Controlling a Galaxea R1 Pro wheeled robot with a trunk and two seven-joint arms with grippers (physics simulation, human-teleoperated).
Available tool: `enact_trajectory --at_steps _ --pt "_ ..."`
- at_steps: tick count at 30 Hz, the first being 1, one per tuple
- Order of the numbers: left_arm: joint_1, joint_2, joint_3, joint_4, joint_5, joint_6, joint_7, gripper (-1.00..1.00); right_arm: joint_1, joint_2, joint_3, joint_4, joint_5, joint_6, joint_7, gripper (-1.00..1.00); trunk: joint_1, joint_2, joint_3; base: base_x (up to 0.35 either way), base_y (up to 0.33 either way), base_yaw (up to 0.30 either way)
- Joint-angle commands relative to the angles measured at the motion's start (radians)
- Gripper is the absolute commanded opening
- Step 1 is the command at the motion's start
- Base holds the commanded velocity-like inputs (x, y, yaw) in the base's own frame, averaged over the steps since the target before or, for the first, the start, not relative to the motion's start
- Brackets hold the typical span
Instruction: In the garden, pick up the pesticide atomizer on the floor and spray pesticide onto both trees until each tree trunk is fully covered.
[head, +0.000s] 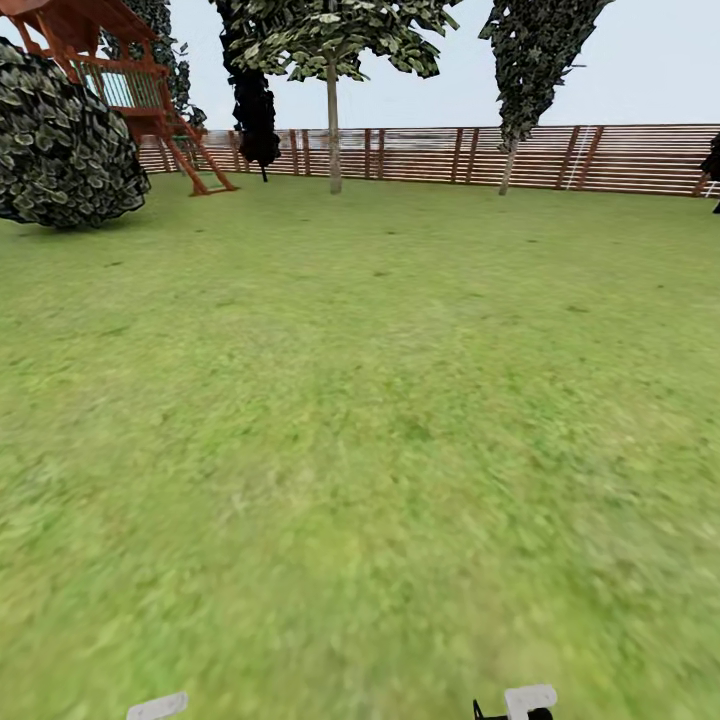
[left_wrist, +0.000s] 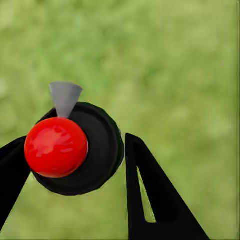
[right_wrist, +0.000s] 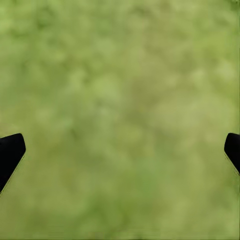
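Grass (left_wrist: 190, 65), a blurred green lawn, lay beneath both arms. The left pincer (left_wrist: 75, 165) was clamped on the pesticide atomizer (left_wrist: 75, 147), a round black body capped by a glossy red ball, with a grey cone-shaped nozzle (left_wrist: 65, 97) jutting out just beyond the ball; one black finger (left_wrist: 10, 170) touched one side of the atomizer and the other finger (left_wrist: 150, 190) the opposite side. The right pincer (right_wrist: 120, 150) stood wide apart, holding nothing, over bare lawn.

Far ahead of the pincers, near the brown slatted wooden fence (head: 620, 155), rose a pale-trunked tree (head: 333, 120) and a second, slimmer one (head: 510, 160). Whether these were the trunks to be sprayed could not be told. The step in hand seemed to be carrying the atomizer across. Doing it well would mean keeping the grip firm, the nozzle facing outward from the pincer, and halting near enough that spray lands on bark, not grass.
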Motion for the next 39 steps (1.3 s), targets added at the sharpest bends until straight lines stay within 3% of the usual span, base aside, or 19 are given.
enact_trajectory --at_steps 1,39 --pt "-0.001 -0.001 0.005 0.002 -0.01 -0.004 0.004 -1.0 0.0 0.0 0.009 0.0 -0.007 -0.002 -0.003 1.0 0.0 0.0 -0.001 0.276 0.0 0.0" --pt "-0.001 -0.017 0.006 0.003 -0.01 -0.004 0.002 -1.0 0.0 0.0 0.009 0.0 -0.007 -0.002 -0.003 1.0 0.0 0.0 -0.001 0.257 0.0 0.0"
